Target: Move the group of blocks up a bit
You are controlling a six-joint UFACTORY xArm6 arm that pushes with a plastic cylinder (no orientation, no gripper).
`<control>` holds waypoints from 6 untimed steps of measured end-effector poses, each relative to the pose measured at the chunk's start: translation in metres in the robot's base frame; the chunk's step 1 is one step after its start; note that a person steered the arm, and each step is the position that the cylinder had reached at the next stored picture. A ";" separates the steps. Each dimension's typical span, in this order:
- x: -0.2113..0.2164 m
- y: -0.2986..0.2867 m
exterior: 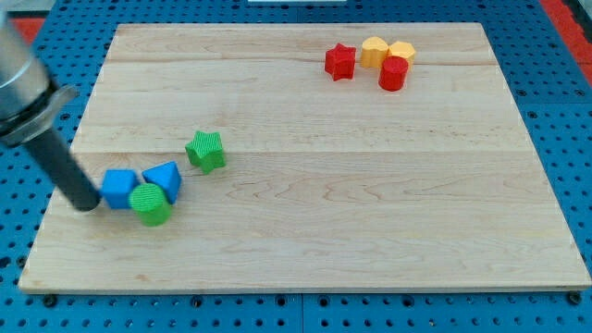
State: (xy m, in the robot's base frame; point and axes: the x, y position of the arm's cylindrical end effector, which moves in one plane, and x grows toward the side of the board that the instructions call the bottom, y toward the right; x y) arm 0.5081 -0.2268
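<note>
A group of blocks lies at the board's lower left: a blue cube-like block (118, 188), a blue triangular block (165, 178), a green cylinder (150, 204) just below them, and a green star (205, 151) a little up and to the right. My tip (86, 204) is at the left side of the blue cube-like block, touching or almost touching it. The dark rod slants up to the view's left. A second cluster sits at the top right: a red star (340, 61), a red cylinder (393, 73) and two yellow blocks (375, 51) (401, 52).
The wooden board (370, 203) lies on a blue perforated table (564, 111). The arm's grey body (23, 88) fills the view's upper left corner, over the board's left edge.
</note>
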 end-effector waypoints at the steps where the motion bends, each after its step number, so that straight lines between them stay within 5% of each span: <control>1: -0.003 0.020; 4: 0.043 0.046; 5: 0.068 0.105; 6: 0.034 0.102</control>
